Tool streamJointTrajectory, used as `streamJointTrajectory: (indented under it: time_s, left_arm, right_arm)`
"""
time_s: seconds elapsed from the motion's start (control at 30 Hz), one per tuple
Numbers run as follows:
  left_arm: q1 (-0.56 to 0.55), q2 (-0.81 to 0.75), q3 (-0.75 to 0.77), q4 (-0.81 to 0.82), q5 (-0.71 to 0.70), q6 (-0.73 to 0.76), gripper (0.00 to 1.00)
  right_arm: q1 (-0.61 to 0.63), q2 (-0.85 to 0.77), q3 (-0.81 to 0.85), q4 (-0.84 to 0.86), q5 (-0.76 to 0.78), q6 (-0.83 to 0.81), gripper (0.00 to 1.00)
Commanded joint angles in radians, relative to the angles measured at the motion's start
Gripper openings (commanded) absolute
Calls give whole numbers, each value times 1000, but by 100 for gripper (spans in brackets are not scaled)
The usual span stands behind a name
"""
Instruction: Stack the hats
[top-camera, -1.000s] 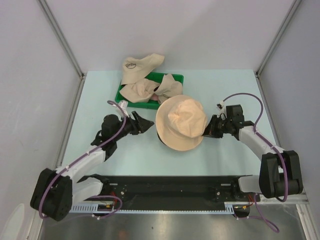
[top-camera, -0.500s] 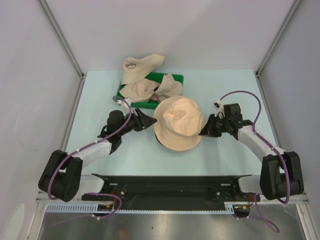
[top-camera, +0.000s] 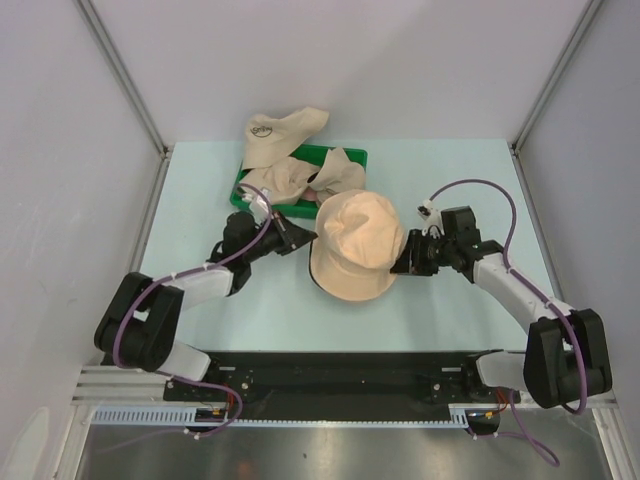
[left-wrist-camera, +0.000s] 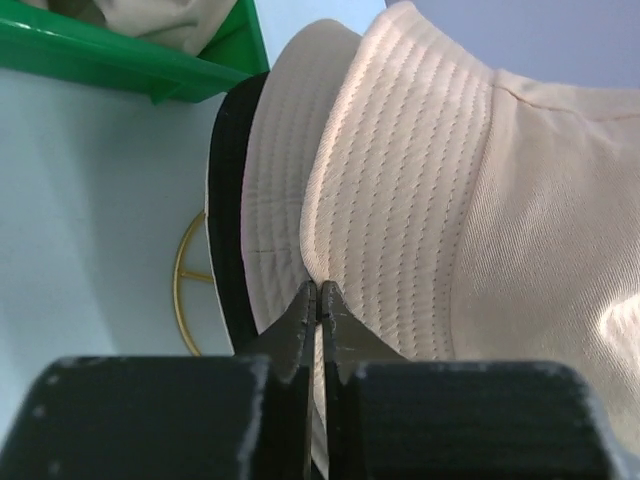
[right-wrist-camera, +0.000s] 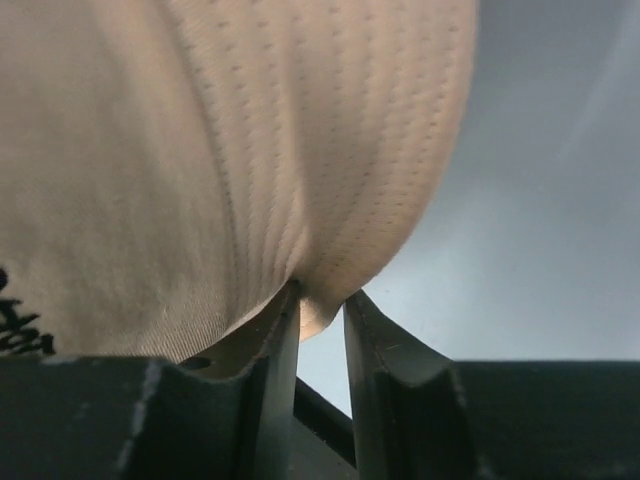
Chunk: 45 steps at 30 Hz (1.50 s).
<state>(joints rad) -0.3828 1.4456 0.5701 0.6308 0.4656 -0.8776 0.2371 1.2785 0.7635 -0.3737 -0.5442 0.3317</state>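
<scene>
Centre hat (top-camera: 357, 245): beige, crown up, at mid-table (top-camera: 450, 190), just in front of green tray (top-camera: 240, 188); black underside showed at left edge, gold wire ring (left-wrist-camera: 185, 290) beneath brim.
Left gripper (left-wrist-camera: 320, 290): fingers pressed together, pinching left brim.
Right gripper (right-wrist-camera: 320, 300): narrow, nipping fold of right brim.
Other hats (top-camera: 300, 178): crumpled in tray, one (top-camera: 280, 130) behind it.

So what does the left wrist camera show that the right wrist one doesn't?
Left wrist only: the green tray, a gold wire ring half under the peach hat, and the hat's black underside. Right wrist only: a bit of black print on the fabric. Both: the hat's stitched brim, pinched by that arm's own fingers, the left gripper in one, the right gripper in the other.
</scene>
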Motion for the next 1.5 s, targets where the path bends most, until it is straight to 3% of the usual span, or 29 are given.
streamJointTrajectory:
  time_s: [0.0, 0.2, 0.27, 0.3, 0.4, 0.5, 0.6, 0.7, 1.07, 1.17, 1.37, 1.47]
  left_arm:
    - [2, 59, 94, 4, 13, 20, 0]
    - [-5, 177, 278, -83, 65, 110, 0]
    - [-8, 219, 342, -112, 105, 156, 1]
    - [-8, 232, 378, -127, 126, 175, 0]
    - [-8, 266, 418, -180, 191, 255, 0]
    - [-8, 286, 453, -232, 246, 327, 0]
    - [-8, 288, 459, -250, 280, 356, 0]
    - [-8, 279, 461, -299, 278, 394, 0]
    - [-8, 254, 432, -336, 245, 439, 0]
    - [-8, 249, 429, -341, 245, 443, 0]
    - [-10, 246, 425, -344, 240, 451, 0]
    - [-8, 239, 418, -344, 231, 457, 0]
  right_arm:
    - [39, -42, 48, -4, -95, -71, 32]
    - [126, -56, 98, -74, -125, -112, 44]
    - [122, -82, 125, -152, -114, -111, 58]
    - [117, -128, 134, -183, -88, -99, 71]
    - [49, -244, 168, -287, 10, -40, 81]
    - [-109, -313, 201, -326, -19, 15, 82]
    - [-229, -335, 209, -240, -90, 61, 82]
    - [-281, -269, 186, -51, -166, 105, 81]
    - [-292, -36, -22, 650, -339, 308, 83]
    - [-292, 28, -50, 772, -391, 365, 83]
    - [-277, 131, -38, 892, -479, 432, 82]
    - [-260, 180, -10, 820, -500, 389, 78]
